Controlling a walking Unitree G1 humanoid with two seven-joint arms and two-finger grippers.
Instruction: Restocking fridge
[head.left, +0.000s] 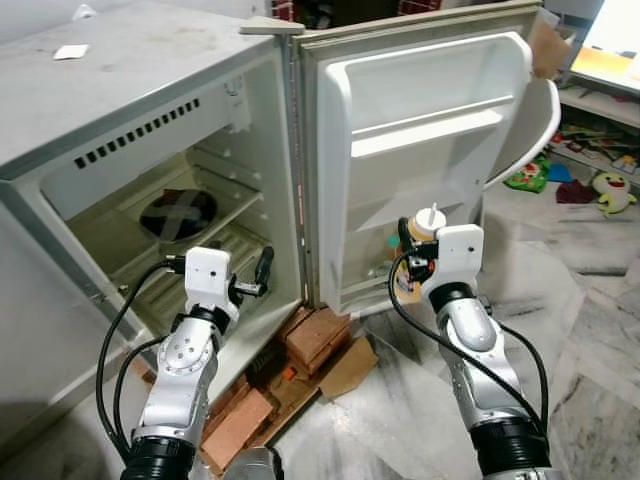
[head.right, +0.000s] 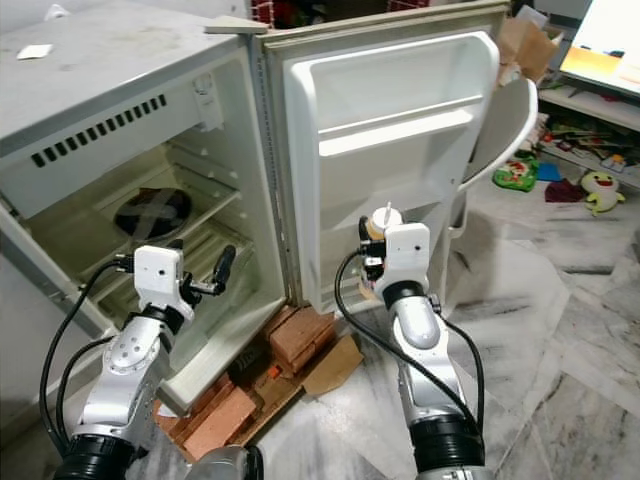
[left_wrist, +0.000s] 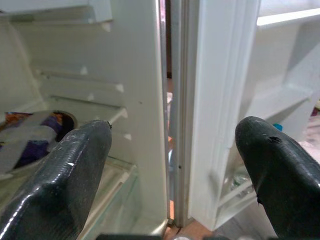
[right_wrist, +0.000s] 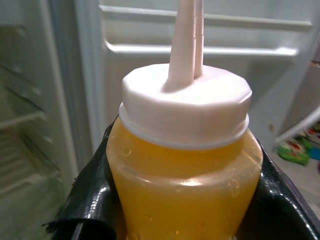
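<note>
The right end effector (head.left: 418, 262) pinches a bottle of yellow sauce (right_wrist: 184, 165) before the fridge door (head.left: 430, 150); its tall nozzle could snag the door shelf (head.left: 425, 133). The left end effector (head.left: 255, 272) hangs spread.

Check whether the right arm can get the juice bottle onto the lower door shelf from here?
Probably yes. The right gripper, shut on the juice bottle, hangs just before the open door, and nothing shows between it and the lower door shelf.
</note>
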